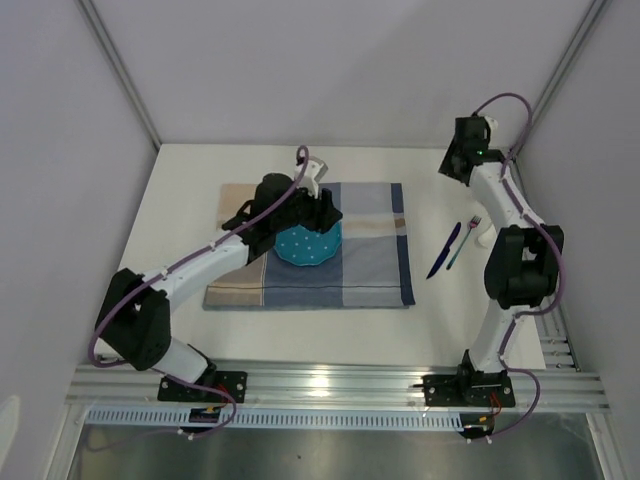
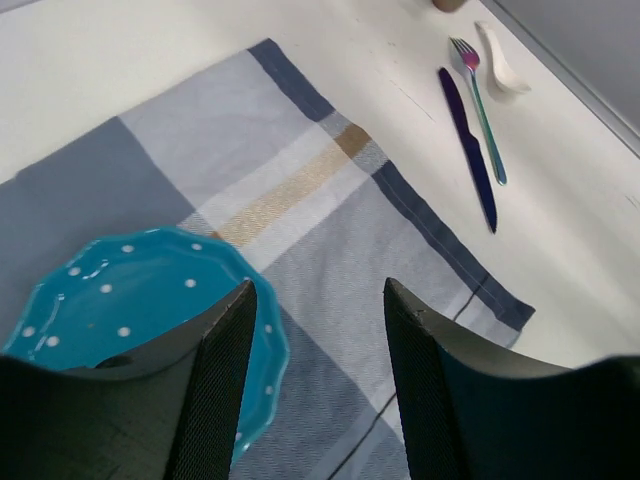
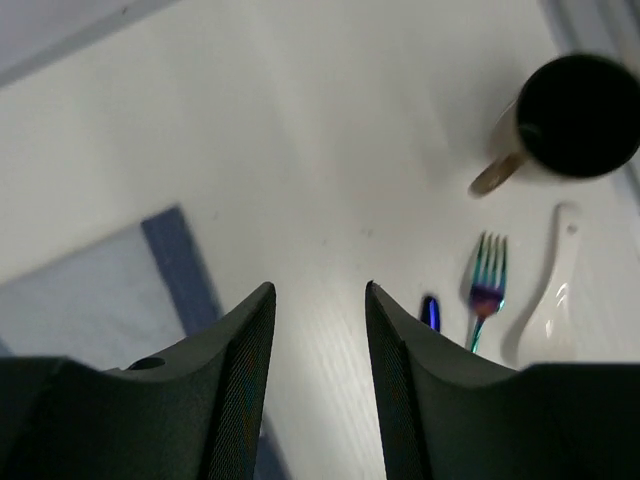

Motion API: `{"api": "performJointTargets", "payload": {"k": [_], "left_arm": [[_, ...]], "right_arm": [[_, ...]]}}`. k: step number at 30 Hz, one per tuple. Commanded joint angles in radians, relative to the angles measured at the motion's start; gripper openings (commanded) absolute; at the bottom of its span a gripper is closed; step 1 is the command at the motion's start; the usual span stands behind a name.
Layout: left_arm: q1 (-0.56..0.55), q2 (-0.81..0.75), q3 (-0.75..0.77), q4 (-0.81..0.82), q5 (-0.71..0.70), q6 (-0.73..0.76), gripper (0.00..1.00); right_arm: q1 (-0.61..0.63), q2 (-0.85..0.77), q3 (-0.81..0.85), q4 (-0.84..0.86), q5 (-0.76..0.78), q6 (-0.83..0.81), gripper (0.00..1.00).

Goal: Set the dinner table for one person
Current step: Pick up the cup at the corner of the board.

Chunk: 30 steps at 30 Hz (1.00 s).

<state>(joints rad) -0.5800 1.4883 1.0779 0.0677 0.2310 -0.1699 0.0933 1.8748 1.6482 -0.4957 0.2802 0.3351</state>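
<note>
The white dinner table (image 1: 180, 220) carries a blue-and-beige checked placemat (image 1: 370, 262). On the placemat lies a teal plate with white dots (image 1: 308, 246) (image 2: 120, 300). My left gripper (image 1: 322, 208) (image 2: 318, 285) hovers open over the plate's right rim. Mostly cloth shows between its fingers. To the right of the placemat lie a dark blue knife (image 1: 443, 250) (image 2: 468, 145) and an iridescent fork (image 1: 464, 240) (image 2: 480, 105). My right gripper (image 1: 455, 165) (image 3: 320, 287) is open above bare table (image 3: 300, 150), with nothing in it.
A white spoon (image 3: 550, 300) (image 2: 500, 62) lies right of the fork (image 3: 485, 285). A dark mug with a beige handle (image 3: 575, 120) stands behind them near the back right. The right arm's elbow (image 1: 525, 265) hangs over the table's right edge.
</note>
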Motion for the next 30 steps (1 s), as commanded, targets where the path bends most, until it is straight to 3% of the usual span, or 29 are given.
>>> {"api": "performJointTargets", "payload": {"k": [1, 4, 16, 30], "left_arm": [[-0.063, -0.042, 0.016, 0.018, -0.131, 0.067, 0.57], [-0.095, -0.074, -0.004, 0.015, -0.121, 0.043, 0.57], [-0.253, -0.154, -0.049, -0.06, -0.185, 0.04, 0.57], [-0.268, -0.163, -0.036, -0.115, -0.183, 0.084, 0.57]], "right_arm": [[-0.084, 0.121, 0.186, -0.147, -0.059, -0.044, 0.45], [-0.167, 0.168, 0.246, -0.171, -0.096, -0.044, 0.44], [-0.274, 0.273, 0.413, -0.222, -0.136, -0.071, 0.45], [-0.303, 0.331, 0.427, -0.222, -0.141, -0.065, 0.45]]}}
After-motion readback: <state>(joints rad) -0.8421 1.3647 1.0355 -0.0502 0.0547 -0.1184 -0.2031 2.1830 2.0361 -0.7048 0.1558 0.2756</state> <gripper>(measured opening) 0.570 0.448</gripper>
